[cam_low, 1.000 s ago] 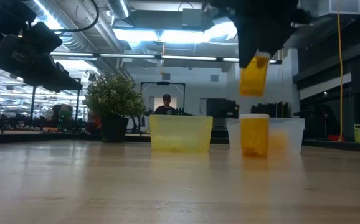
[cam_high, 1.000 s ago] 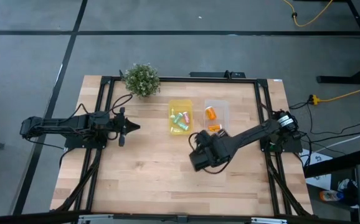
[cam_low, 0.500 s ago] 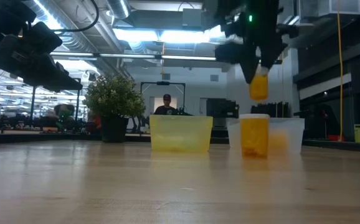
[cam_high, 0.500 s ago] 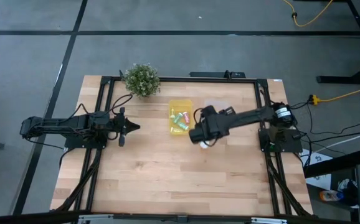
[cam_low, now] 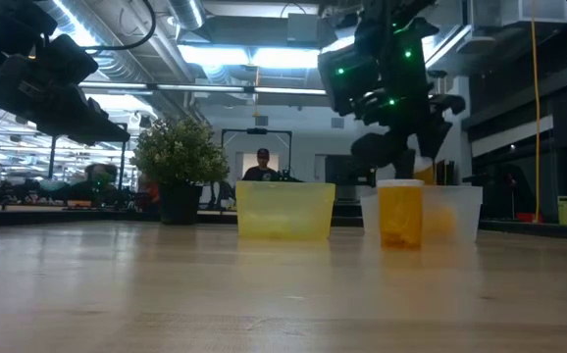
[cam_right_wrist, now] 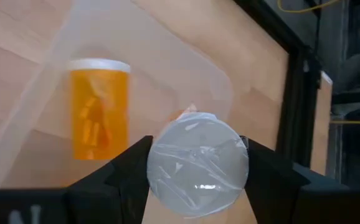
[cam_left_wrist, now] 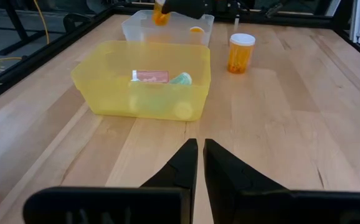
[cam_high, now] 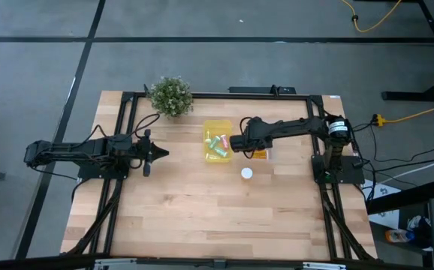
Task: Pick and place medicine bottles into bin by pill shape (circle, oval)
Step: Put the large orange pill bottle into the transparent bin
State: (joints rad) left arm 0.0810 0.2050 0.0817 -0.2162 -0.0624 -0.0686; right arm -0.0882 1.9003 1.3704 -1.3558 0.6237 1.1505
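The orange bottle (cam_right_wrist: 197, 165) you carry has moved: a second ago it hung over bare table, and now it sits above the clear bin (cam_high: 262, 129). Your right gripper (cam_high: 237, 142) squeezes it tight, white cap (cam_right_wrist: 198, 163) facing the wrist camera. That means it is about ready to drop in. Another orange bottle (cam_right_wrist: 98, 107) already lies just under your gripper. Only the high view shows one more white-capped bottle (cam_high: 246, 173) waiting near you on the table (cam_high: 179, 217). Your left gripper (cam_left_wrist: 200, 163) rests far off, fingers nearly touching, holding nothing.

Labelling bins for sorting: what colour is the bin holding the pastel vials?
Translucent yellow bin; clearest in the left wrist view.
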